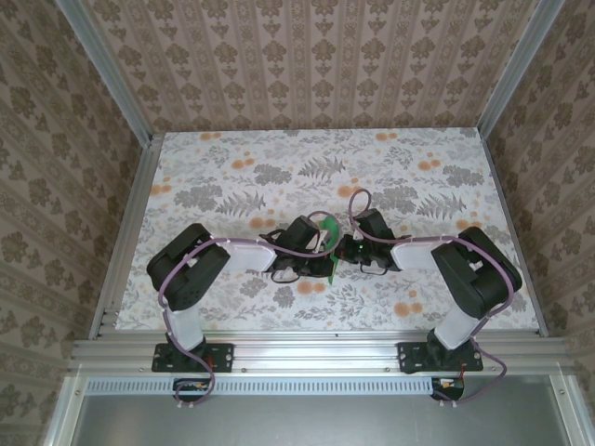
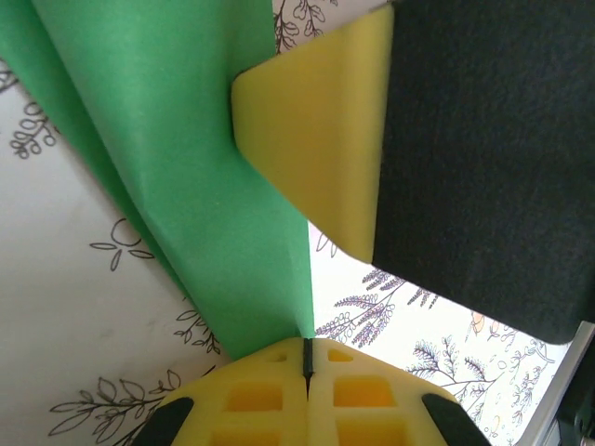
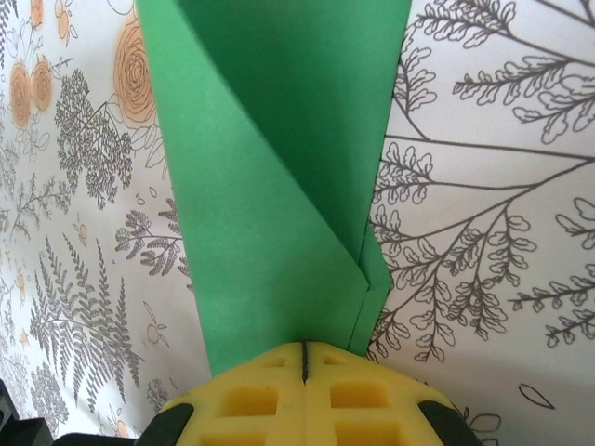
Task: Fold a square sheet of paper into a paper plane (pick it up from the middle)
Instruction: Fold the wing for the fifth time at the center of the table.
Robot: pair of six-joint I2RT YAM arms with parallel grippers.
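Note:
The square sheet of paper (image 1: 329, 232) is bright green and folded into long overlapping flaps, close to a slim paper plane shape. It is held on edge above the table between the two arms. My left gripper (image 2: 307, 358) is shut on a narrow corner of the paper (image 2: 214, 186). My right gripper (image 3: 304, 351) is shut on the end of the paper (image 3: 279, 167), where a creased flap overlaps at the right. In the top view the left gripper (image 1: 319, 249) and right gripper (image 1: 344, 249) face each other closely. A yellow fingertip (image 2: 316, 158) of the right gripper shows against the paper.
The flower-patterned table (image 1: 232, 177) spreads around both arms. Aluminium rails (image 1: 125, 232) border it at the left, right and near edge. Patterned walls stand behind and at the sides.

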